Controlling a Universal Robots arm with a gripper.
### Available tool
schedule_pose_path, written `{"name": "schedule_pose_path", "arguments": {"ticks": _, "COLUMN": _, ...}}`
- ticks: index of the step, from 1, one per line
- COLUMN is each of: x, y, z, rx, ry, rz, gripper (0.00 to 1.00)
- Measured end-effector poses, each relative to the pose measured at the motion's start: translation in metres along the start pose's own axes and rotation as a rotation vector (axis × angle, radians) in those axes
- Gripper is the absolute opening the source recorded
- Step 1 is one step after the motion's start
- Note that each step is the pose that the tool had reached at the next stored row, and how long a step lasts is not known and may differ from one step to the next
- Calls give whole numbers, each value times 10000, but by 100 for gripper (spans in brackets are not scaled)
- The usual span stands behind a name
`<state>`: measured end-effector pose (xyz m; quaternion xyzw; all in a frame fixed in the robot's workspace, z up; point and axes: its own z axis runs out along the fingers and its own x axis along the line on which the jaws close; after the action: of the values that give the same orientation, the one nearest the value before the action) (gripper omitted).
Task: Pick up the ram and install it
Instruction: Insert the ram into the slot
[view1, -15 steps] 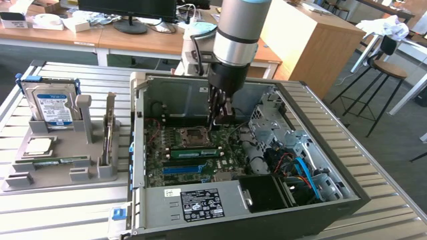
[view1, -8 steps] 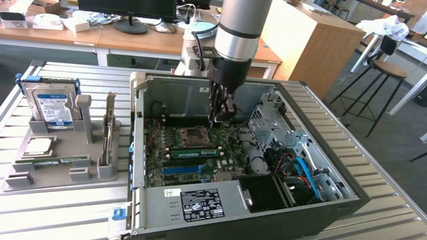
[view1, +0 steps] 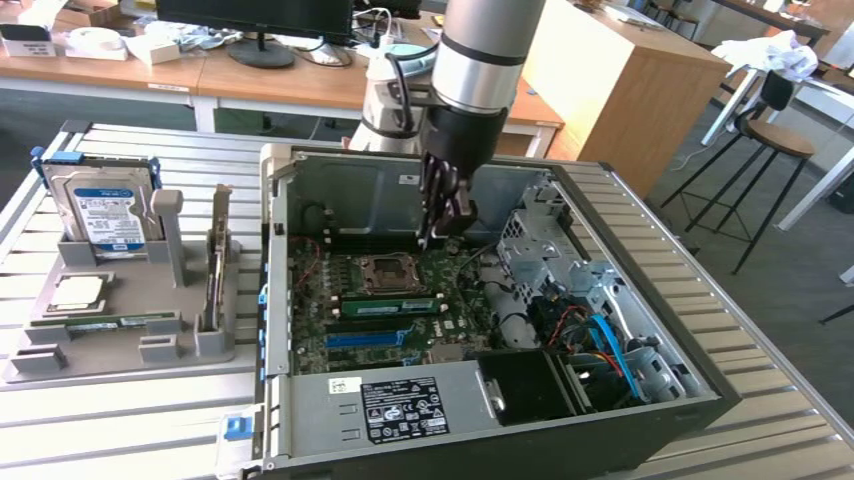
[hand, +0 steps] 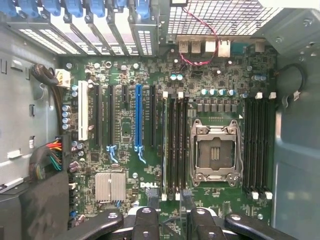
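Hovering a claw (view1: 437, 238) over the board (hand: 227, 200).
Holding its fingers (hand: 196, 222) apart, gripping nothing, with the ram (view1: 391, 303) sitting in a board slot.

Slatted metal worktop (view1: 767, 310) bore two things.
An open computer case (view1: 358, 190) stood beneath the jaws; a grey fixture tray (view1: 80, 365) lay beside it, well apart from them.

Wooden desks (view1: 267, 85), a dark monitor (view1: 254, 15), a round stool (view1: 778, 138), grey floor (view1: 787, 300), slatted metal table (view1: 107, 420).
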<state>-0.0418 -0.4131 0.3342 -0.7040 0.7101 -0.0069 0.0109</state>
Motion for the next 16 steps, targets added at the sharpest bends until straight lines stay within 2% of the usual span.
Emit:
{"name": "schedule_pose_path", "arguments": {"ticks": 8, "x": 0, "y": -2, "z": -13, "rx": -7, "ry": 0, "rz": 1, "gripper": 31}}
{"name": "schedule_pose_path", "arguments": {"ticks": 9, "x": 0, "y": -5, "z": -14, "rx": -32, "ry": 2, "rz": -2, "gripper": 31}}
{"name": "schedule_pose_path", "arguments": {"ticks": 13, "x": 0, "y": -23, "z": -14, "rx": -215, "ry": 3, "rz": 1, "gripper": 31}}
{"name": "schedule_pose_path", "arguments": {"ticks": 16, "x": 0, "y": -33, "z": -14, "rx": -309, "ry": 3, "rz": 2, "gripper": 31}}
